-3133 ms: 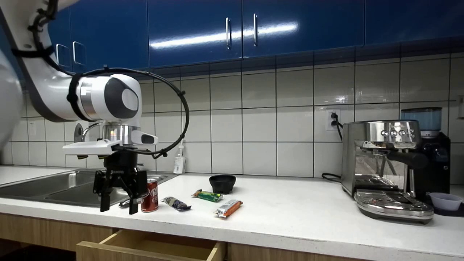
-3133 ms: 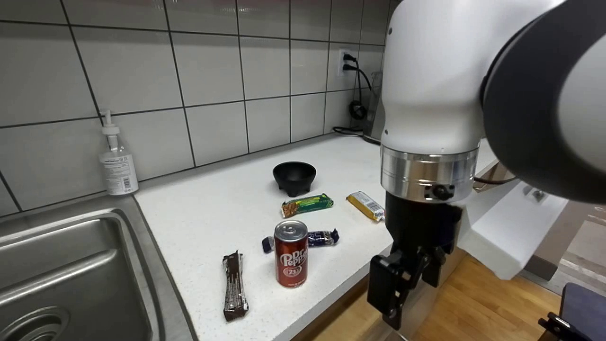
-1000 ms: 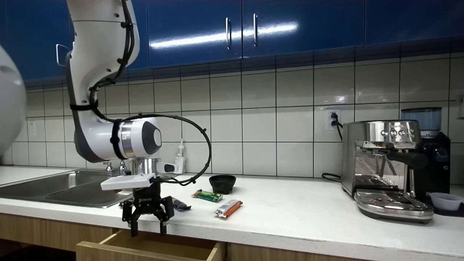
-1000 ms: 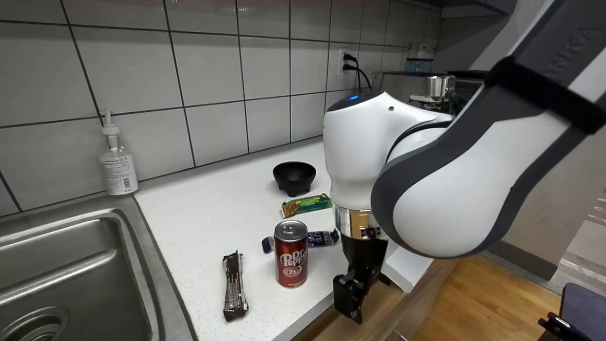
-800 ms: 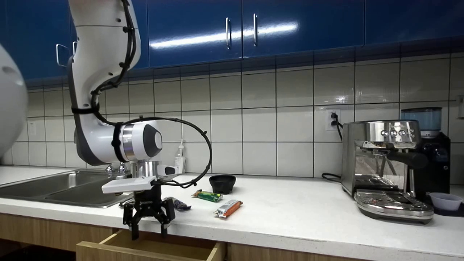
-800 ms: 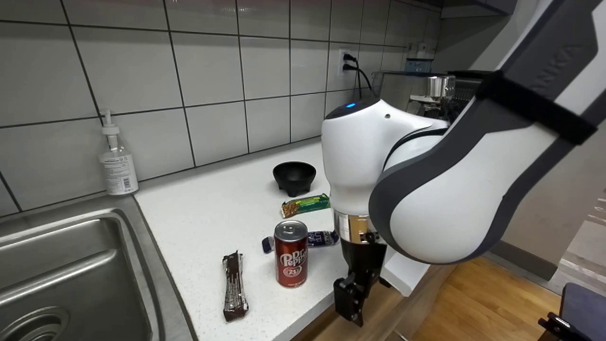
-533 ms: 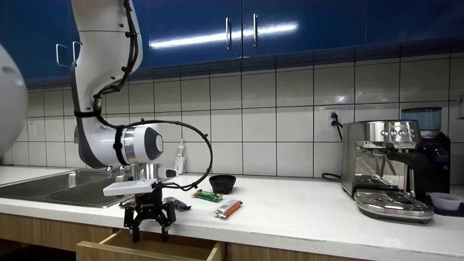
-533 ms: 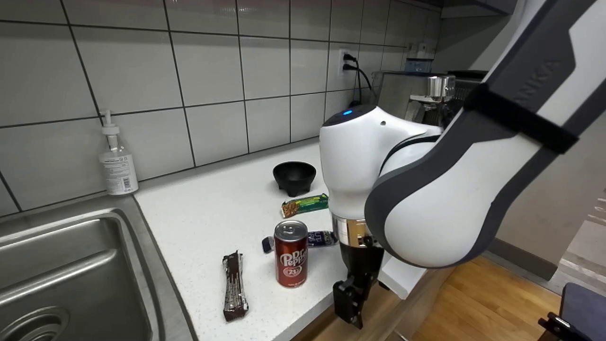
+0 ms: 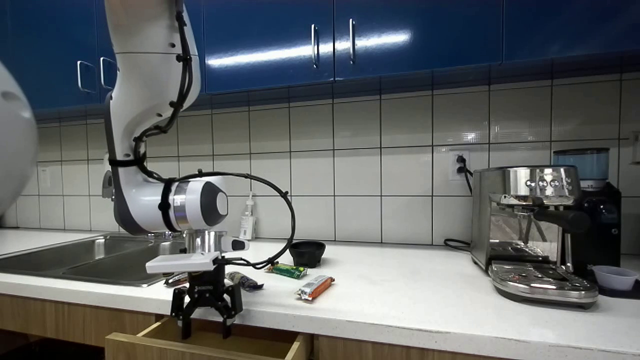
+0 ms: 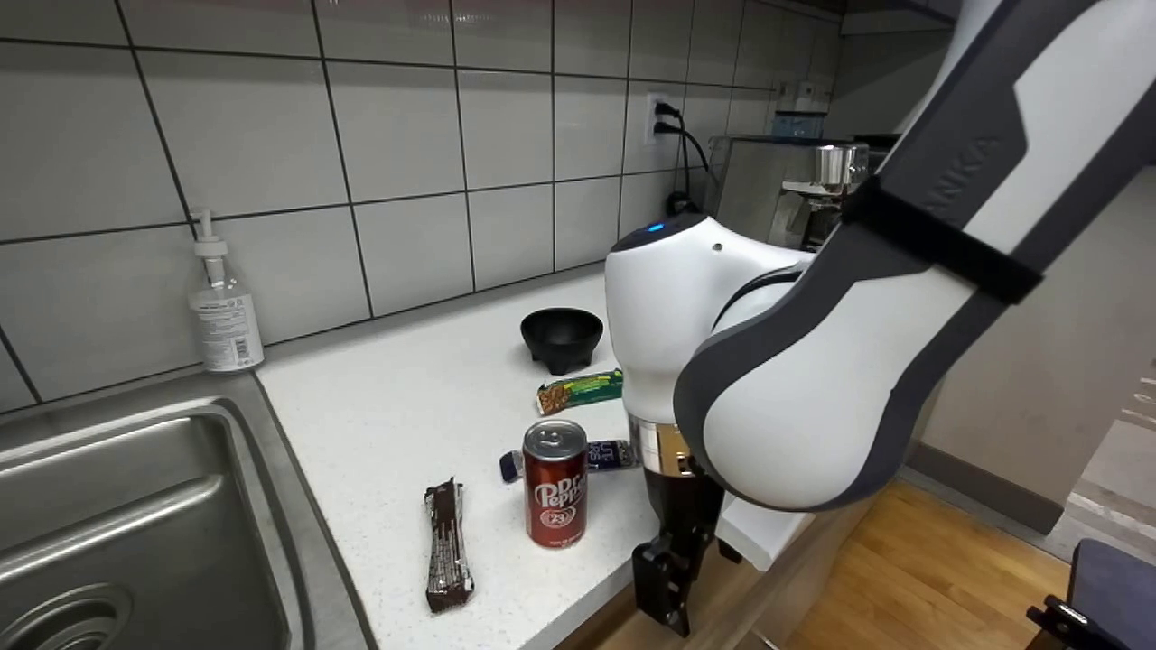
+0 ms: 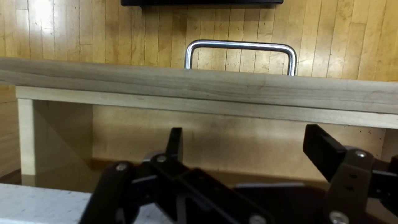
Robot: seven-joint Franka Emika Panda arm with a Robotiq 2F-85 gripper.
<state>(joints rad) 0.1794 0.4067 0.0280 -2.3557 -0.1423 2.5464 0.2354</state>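
My black gripper [image 9: 206, 332] points down with nothing between its fingers, which stand wide apart. In the wrist view the gripper [image 11: 244, 137] is over the pulled-out wooden drawer [image 11: 217, 88], whose visible inside holds nothing. Its fingertips look level with or just below the drawer's rim in an exterior view; exact depth is hard to tell. Nearest on the counter is an upright red soda can [image 10: 555, 496], hidden behind the gripper from the opposite side. A dark blue wrapped bar [image 10: 612, 454], a brown one [image 10: 448, 546], a green one [image 9: 286, 270] and an orange one [image 9: 316, 287] lie around.
The white counter's front edge [image 9: 400, 332] runs close behind the gripper. A black bowl [image 9: 307, 253], a soap bottle [image 10: 226, 316] and a steel sink [image 10: 135, 506] are farther back. An espresso machine [image 9: 530, 235] stands far along the counter. A metal handle [image 11: 241, 45] sticks out from the drawer front.
From the counter's sink end, my arm has swung across and down to the drawer. Over the last second the gripper has sunk a little lower, fingers still apart. Counter objects have stayed put.
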